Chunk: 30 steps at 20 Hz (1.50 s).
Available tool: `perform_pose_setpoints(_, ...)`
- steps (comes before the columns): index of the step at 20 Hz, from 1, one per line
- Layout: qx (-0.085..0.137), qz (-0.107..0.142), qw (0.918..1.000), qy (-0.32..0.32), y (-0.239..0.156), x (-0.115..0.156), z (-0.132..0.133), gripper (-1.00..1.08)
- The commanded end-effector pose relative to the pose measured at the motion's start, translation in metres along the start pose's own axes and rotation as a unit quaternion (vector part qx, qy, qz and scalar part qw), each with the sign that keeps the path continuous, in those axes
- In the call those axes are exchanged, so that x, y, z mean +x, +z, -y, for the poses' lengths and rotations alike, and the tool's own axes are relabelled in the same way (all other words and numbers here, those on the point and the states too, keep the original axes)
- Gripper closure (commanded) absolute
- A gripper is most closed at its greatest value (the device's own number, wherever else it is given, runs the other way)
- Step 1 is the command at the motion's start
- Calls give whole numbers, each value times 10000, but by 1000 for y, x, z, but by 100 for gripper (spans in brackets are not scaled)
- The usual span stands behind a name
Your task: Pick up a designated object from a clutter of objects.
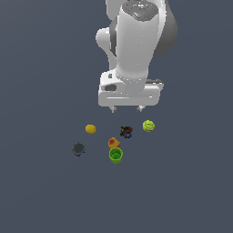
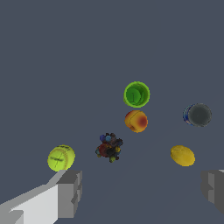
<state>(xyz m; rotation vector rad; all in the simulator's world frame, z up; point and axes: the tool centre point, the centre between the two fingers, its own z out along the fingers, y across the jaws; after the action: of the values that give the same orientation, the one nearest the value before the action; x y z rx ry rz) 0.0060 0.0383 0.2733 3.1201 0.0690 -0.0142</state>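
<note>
My jaws (image 2: 140,192) hang spread wide and empty above the tabletop (image 1: 41,182), one finger showing at each lower corner of the wrist view with open space between. Nothing is touched yet, so I judge this the approach step, before any descent. The black multicoloured lump (image 2: 109,147), my target, sits on the surface nearest the gap between my fingers, though off toward one of them rather than centred. Around it lie the yellow-green ball (image 2: 61,158) near one finger, the orange-red lump (image 2: 136,121) close by, the green cup (image 2: 136,94) just beyond that, the yellow ball (image 2: 182,155) and the dark grey round piece (image 2: 197,115) farther off. Next I reckon I must centre over the lump, then lower straight, keeping my fingers clear of the orange-red lump and the yellow-green ball.
</note>
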Motion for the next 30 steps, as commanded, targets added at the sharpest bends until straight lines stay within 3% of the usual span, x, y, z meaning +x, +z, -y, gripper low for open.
perform_pose_setpoints(1,9,-1,9999,113,16,-1,2,-92)
perform_pose_setpoints(17,87,-26,9930,1181,152,-35,22,-92)
perform_pose_setpoints(30,108,-31,9877,1558,193,-57,27,-92)
